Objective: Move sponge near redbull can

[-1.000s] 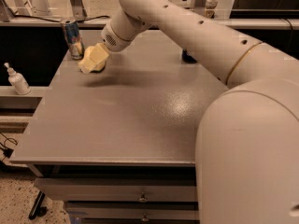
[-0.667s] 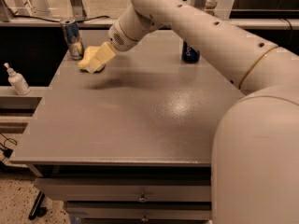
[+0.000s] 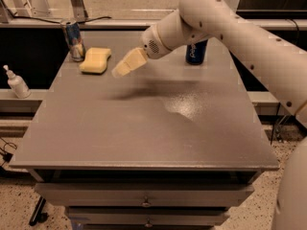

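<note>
The pale yellow sponge [image 3: 96, 60] lies flat on the grey table [image 3: 144, 128] at its far left. It is right next to the slim silver-and-blue redbull can [image 3: 73, 40], which stands upright at the back left corner. My gripper [image 3: 127, 64] hovers above the table just right of the sponge, clear of it. It is open and holds nothing. The white arm reaches in from the right.
A dark blue Pepsi can [image 3: 195, 52] stands at the back of the table, partly behind my arm. A white pump bottle [image 3: 17, 83] stands on a lower shelf to the left. Drawers [image 3: 144, 200] sit under the tabletop.
The gripper has moved away from the sponge beside the redbull can and pulled back to the right. The sponge still rests on the table.
</note>
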`<state>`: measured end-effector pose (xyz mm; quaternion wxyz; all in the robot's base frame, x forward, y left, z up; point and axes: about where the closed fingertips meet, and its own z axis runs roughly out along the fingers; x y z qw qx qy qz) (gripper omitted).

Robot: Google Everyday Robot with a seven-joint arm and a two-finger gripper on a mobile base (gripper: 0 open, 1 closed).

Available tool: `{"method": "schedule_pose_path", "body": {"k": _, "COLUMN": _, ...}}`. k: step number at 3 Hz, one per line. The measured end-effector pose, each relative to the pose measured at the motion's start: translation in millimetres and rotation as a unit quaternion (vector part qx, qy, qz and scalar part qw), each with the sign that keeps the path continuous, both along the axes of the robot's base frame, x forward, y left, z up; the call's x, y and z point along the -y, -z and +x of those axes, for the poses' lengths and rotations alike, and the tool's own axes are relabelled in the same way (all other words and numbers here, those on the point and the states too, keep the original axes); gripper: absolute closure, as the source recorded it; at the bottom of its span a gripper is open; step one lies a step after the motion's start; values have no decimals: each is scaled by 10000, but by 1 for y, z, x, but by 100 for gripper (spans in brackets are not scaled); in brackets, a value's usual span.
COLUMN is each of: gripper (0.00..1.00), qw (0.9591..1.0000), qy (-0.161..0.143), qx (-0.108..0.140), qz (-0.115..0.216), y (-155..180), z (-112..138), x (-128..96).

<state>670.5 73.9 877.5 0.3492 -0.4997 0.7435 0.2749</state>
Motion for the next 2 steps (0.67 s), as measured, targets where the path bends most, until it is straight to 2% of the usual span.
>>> {"method": "schedule_pose_path", "body": {"k": 1, "gripper": 0, "qw": 9995, "qy": -43, "qx": 158, "qz": 266, "y": -2, "z": -7, "x": 42}}
{"method": "schedule_pose_path", "body": {"k": 2, "gripper": 0, "qw": 9994, "qy": -19, "qx": 222, "qz": 268, "y": -2, "z": -7, "x": 54}}
